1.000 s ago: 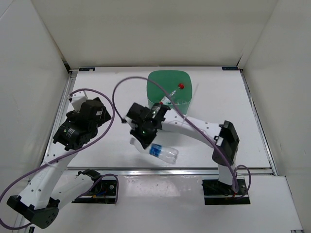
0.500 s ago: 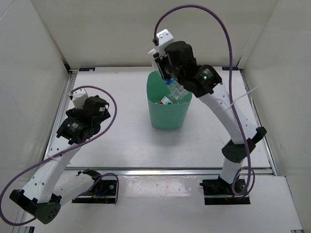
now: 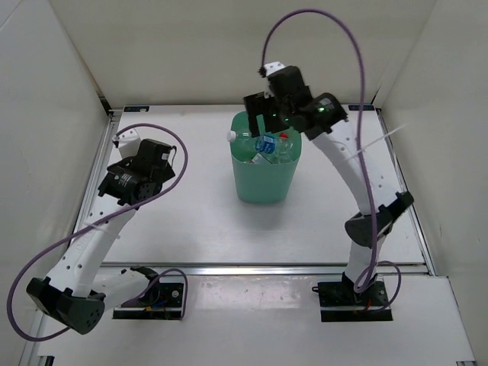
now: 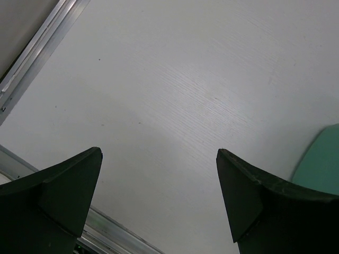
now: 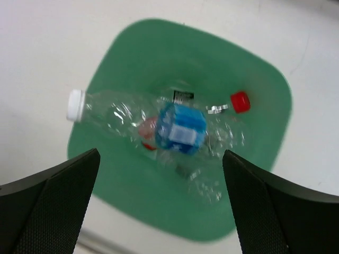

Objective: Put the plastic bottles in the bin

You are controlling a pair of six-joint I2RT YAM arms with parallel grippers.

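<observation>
The left gripper [image 4: 159, 196] hangs over the white table [image 4: 185, 79], its fingers apart and holding nothing. I see no bottle on the table, so the task looks almost finished: the clear plastic bottles [image 3: 284, 146] are in the green plastic bin [image 3: 263, 187]. The top bottle, the one with a blue label [image 5: 180, 127], lies across the opening, its long axis left to right and its white cap at the left rim. The right gripper [image 5: 160, 159] above it is spread wide and empty.

Bottles [image 5: 177, 129] in bin [image 3: 264, 183], mid-table [image 3: 191, 221], between arms.
</observation>
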